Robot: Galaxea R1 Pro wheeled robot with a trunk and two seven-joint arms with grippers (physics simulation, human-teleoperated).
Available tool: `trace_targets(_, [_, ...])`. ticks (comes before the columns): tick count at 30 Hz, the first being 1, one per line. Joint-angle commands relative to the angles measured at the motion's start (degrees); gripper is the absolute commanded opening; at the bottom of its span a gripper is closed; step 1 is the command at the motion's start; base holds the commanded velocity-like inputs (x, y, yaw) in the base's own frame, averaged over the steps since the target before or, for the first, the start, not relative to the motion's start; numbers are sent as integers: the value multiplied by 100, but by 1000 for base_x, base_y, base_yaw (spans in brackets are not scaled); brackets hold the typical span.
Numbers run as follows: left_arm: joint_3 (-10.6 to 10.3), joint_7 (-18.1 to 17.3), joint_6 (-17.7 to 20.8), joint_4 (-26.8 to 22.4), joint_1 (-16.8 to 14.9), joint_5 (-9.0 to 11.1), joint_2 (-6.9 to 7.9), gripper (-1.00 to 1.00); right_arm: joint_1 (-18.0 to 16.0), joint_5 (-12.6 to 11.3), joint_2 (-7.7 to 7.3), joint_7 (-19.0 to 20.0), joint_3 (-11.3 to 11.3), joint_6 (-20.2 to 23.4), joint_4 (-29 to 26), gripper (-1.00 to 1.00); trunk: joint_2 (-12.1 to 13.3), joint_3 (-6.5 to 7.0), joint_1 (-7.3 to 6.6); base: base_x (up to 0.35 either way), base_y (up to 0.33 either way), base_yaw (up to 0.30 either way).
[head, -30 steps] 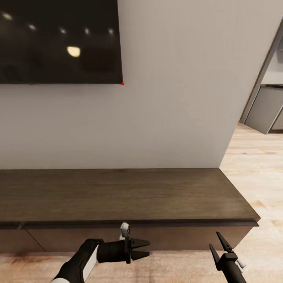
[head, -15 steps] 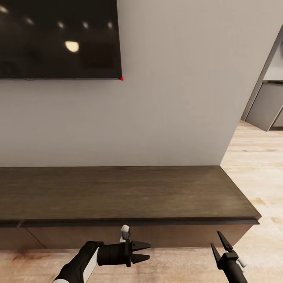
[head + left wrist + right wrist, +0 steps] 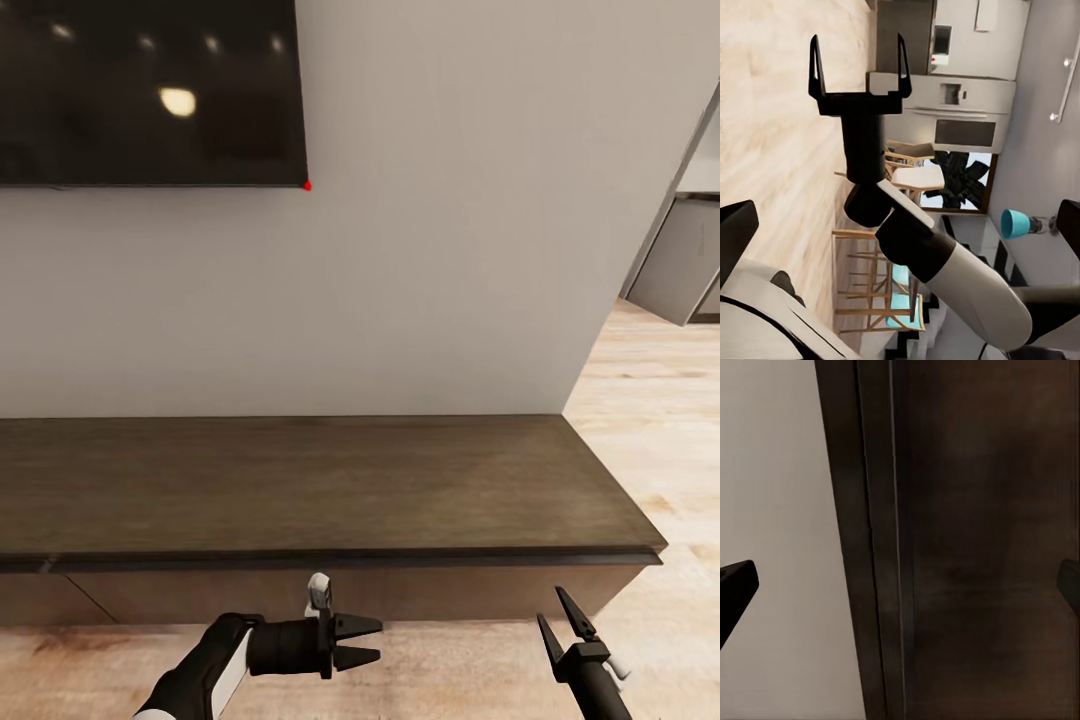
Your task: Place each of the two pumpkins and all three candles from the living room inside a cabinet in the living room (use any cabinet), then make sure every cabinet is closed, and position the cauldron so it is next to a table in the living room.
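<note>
The long, low dark-brown cabinet stands against the white wall, and the flat fronts I can see are shut. My left gripper hovers in front of its lower edge, open and empty, fingers pointing right. Further right, my right gripper is also open and empty, fingers pointing up at the cabinet's front. The left wrist view looks across at the right gripper with its fingers spread over pale wood floor. In the right wrist view, the cabinet's dark front is close up beside the pale wall.
A large black TV hangs on the wall above the cabinet. Pale wood floor runs past the cabinet's right end to an opening with grey kitchen units. The left wrist view shows kitchen appliances and wooden chairs far off.
The camera has moved: TV and cabinet sit slightly higher in the head view and more floor shows below. Both grippers keep the same pose and stay open.
</note>
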Motion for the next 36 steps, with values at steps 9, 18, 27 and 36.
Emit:
trace_targets(9, [-15, -3, 57, -1, -2, 28, 18, 100, -3, -46, 0, 9, -2, 50, 3, 100, -4, -28, 1, 0, 0, 0])
trace_targets(18, [-15, -27, 57, -1, 3, 28, 29, 100, -3, -18, -7, 245, 13, 50, -16, 100, -4, -28, 1, 8, 0, 0])
trace_targets(27, [-17, -22, 55, -1, -1, 28, 22, 100, -3, 25, -9, 340, 16, 54, 2, 100, -4, -28, 1, 1, 0, 0])
trace_targets(36, [-17, -24, 56, -1, 3, 26, 14, 100, -3, 24, -9, 343, 16, 58, 3, 100, -4, -28, 1, 91, 0, 0])
